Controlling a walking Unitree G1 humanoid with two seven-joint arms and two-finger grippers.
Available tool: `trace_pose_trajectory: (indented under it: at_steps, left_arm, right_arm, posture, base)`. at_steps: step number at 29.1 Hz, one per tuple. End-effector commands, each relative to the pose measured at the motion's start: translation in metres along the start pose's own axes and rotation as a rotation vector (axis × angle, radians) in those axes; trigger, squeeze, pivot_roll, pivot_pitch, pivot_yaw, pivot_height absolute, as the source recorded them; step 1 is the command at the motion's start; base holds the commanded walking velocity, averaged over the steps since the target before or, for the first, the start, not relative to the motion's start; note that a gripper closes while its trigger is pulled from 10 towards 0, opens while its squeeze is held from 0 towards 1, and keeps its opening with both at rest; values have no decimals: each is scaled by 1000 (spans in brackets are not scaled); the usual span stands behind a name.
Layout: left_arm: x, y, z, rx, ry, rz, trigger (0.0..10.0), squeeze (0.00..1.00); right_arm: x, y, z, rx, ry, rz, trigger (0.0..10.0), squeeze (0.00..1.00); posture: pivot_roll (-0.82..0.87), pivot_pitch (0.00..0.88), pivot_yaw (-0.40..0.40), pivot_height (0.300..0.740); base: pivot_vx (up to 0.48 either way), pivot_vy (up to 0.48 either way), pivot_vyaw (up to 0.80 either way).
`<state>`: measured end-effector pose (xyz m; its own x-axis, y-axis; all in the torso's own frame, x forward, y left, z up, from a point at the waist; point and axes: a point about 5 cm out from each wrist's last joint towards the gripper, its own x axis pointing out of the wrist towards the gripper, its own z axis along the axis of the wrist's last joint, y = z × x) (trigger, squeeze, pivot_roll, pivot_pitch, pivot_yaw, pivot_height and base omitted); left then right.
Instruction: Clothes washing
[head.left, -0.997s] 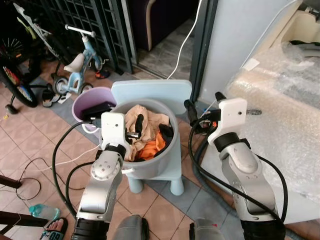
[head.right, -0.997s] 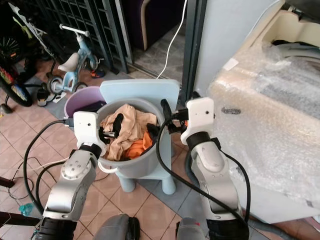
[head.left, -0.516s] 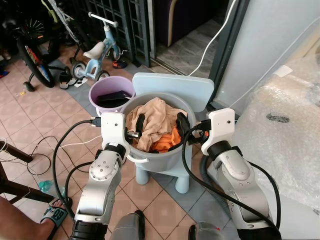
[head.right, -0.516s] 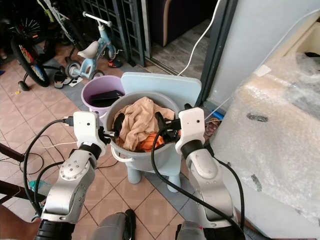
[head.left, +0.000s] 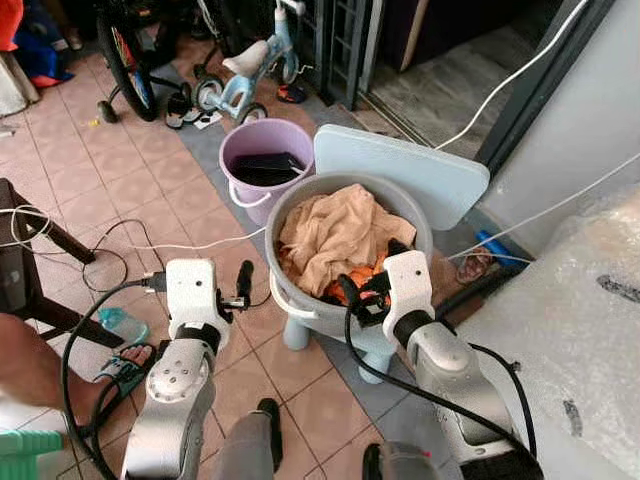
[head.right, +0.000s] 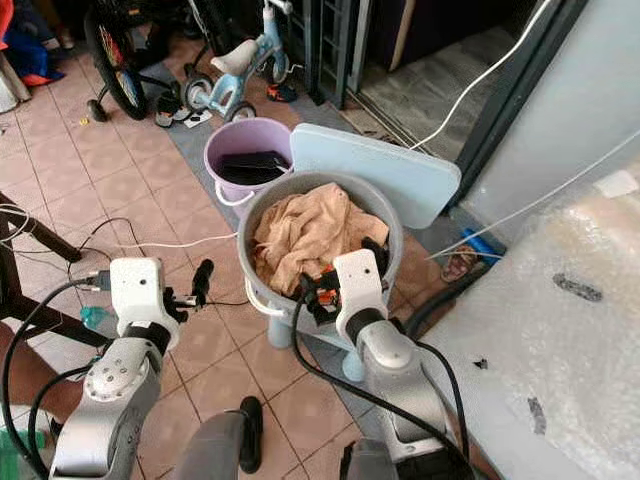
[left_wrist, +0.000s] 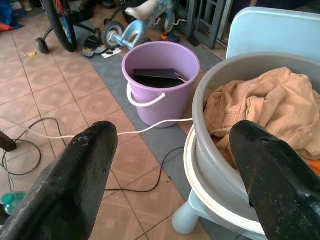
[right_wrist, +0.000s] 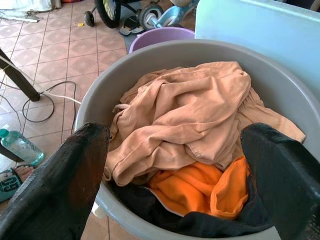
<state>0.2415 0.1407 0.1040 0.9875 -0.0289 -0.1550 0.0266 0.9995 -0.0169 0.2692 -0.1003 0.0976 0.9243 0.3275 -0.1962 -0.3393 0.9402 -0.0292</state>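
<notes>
A grey basin (head.left: 272, 250) stands on a light-blue stool (head.left: 400, 175). It holds a tan garment (head.left: 335, 235) on top, with an orange garment (right_wrist: 192, 182) and a black one (right_wrist: 225, 220) beneath. My right gripper (head.left: 368, 272) sits at the basin's near rim, open; in the right wrist view its fingers (right_wrist: 65, 175) spread wide with the tan cloth beyond them. My left gripper (head.left: 238, 288) hangs open to the left of the basin, over the tiled floor, apart from the rim (left_wrist: 215, 75).
A purple bucket (head.left: 265, 165) stands behind-left of the basin. A bubble-wrapped washing machine (head.left: 590, 300) fills the right. Cables (head.left: 120, 245), a water bottle (head.left: 125, 325) and a person's sandalled foot (head.left: 125, 365) lie at the left. A child's bike (head.left: 250, 65) is parked at the back.
The camera has swung, so the basin now sits mid-frame. My left gripper has come away from the basin's left rim to the floor side. The right gripper has settled at the near rim.
</notes>
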Motion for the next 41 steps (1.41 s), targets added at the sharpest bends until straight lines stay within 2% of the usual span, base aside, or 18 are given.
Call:
trace_pose_trajectory:
  at_steps: [1,9,10,14,16,21,27,28,29,31,33,35,38,41]
  left_arm:
    - [-2,-2,1,0,5,-3,10000,0]
    - [-3,-2,3,4,0,-9,10000,0]
    - [-5,-4,3,-37,3,-33,10000,0]
    - [-3,-4,1,-13,24,-21,10000,0]
    - [-3,-8,5,-45,-12,-56,10000,0]
    - [-2,-7,4,-33,1,-41,10000,0]
    - [-3,-8,1,-42,32,-33,10000,0]
    - [-7,-7,-2,-28,47,-20,10000,0]
    - [-12,-4,-5,-2,60,3,10000,0]
    - [-17,1,-6,23,66,25,10000,0]
    - [-21,5,-9,29,75,46,10000,0]
    - [-39,22,-16,70,108,122,10000,0]
    - [-49,37,-23,66,157,200,10000,0]
    - [-56,44,-26,50,181,233,10000,0]
  right_arm:
    - [0,-4,-3,9,10,-20,10000,0]
    - [0,-3,-6,14,21,-15,10000,0]
    - [-1,-2,-7,26,25,-9,10000,0]
    - [1,-3,-8,23,29,-9,10000,0]
    - [4,-3,-9,23,28,-11,10000,0]
    - [5,-4,-10,15,25,-11,10000,0]
    - [9,3,-15,19,61,41,10000,0]
    - [12,7,-22,-8,115,102,10000,0]
    - [15,10,-29,-53,171,164,10000,0]
    - [17,10,-33,-92,197,196,10000,0]
    - [19,10,-35,-90,210,211,10000,0]
    - [31,9,-39,-105,240,252,10000,0]
    - [46,12,-40,-85,260,259,10000,0]
    - [56,18,-42,-105,282,260,10000,0]
  posture:
    - [13,295,-7,740]
    - [9,285,-7,740]
    - [10,276,-9,740]
    - [12,267,-7,740]
    - [12,257,-5,740]
    - [20,241,-1,740]
    - [30,233,-5,740]
    - [34,236,-6,740]
    - [42,240,-7,740]
    - [44,242,-8,740]
    - [54,247,-10,740]
    - [84,259,-13,740]
    - [113,268,-16,740]
    - [140,273,-24,740]
  base:
    - [349,0,0]
    - [411,0,0]
    - [469,0,0]
    - [465,0,0]
    - [375,154,0]
    - [294,182,0]
    - [0,0,0]
    - [0,0,0]
    - [0,0,0]
    - [0,0,0]
    - [0,0,0]
    - [0,0,0]
    - [0,0,0]
    - [0,0,0]
